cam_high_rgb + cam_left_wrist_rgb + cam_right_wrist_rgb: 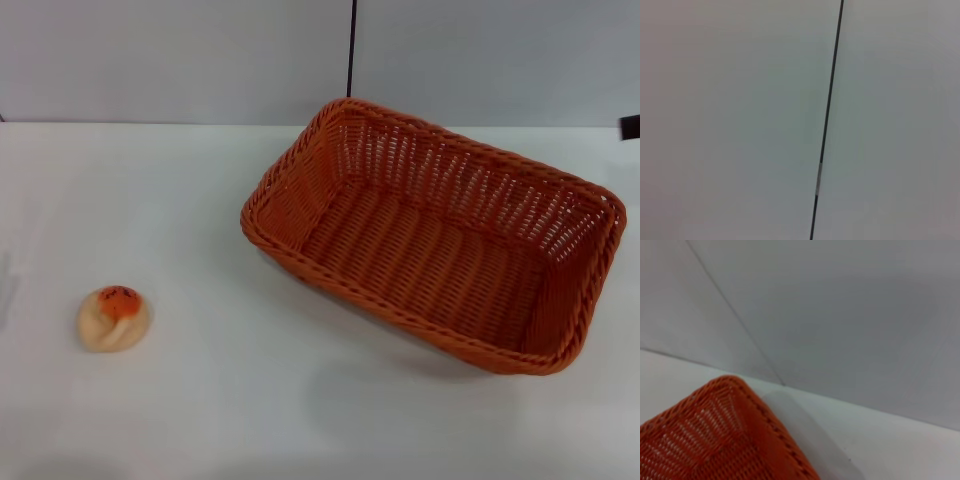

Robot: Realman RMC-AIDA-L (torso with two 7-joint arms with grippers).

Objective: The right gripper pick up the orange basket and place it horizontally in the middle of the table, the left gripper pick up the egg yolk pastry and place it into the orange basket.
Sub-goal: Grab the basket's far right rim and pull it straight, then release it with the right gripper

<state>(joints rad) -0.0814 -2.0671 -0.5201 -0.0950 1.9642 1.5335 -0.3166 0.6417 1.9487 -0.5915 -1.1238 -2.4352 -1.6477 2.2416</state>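
The orange basket (440,235) stands upright and empty on the white table (250,400), right of the middle and turned at a slant. One of its corners (715,440) fills the lower part of the right wrist view, with the wall behind it. The egg yolk pastry (114,318) lies alone on the table at the left, orange patch up. A small black piece of my right gripper (630,127) shows at the right edge of the head view, beyond the basket's far right corner and apart from it. My left gripper is out of view; its wrist view holds only wall.
A grey wall with a thin dark vertical seam (351,50) runs along the table's far edge. Bare white tabletop lies between the pastry and the basket and along the front.
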